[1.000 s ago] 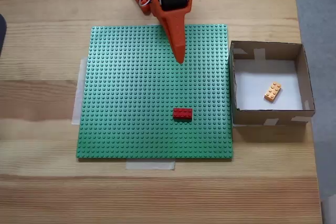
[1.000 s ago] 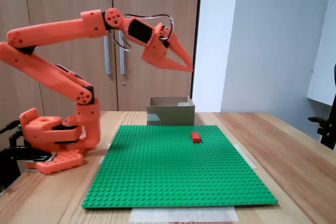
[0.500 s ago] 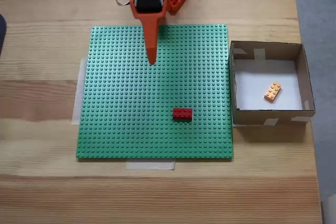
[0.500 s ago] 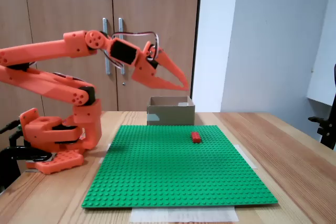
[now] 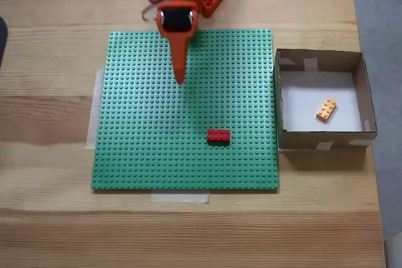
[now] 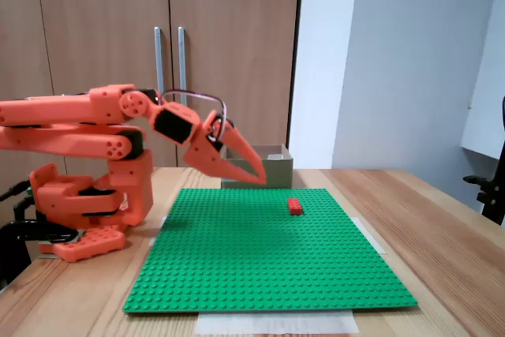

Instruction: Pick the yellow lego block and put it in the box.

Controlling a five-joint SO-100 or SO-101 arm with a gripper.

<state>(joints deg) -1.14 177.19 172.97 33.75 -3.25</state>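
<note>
We count one yellow lego block point(image 5: 326, 110), lying on the white floor of the box point(image 5: 319, 136), clear of all four walls. One red brick point(image 5: 218, 135) sits on the green baseplate point(image 5: 138, 149), open studs all around. The gripper point(image 5: 180, 78) hangs empty above the plate, fingers together. The side view hides the block.

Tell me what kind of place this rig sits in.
Probably an office or lab room: a wooden table, tall wooden cabinet doors behind the arm, and part of an office chair at the right edge of a fixed view.
</note>
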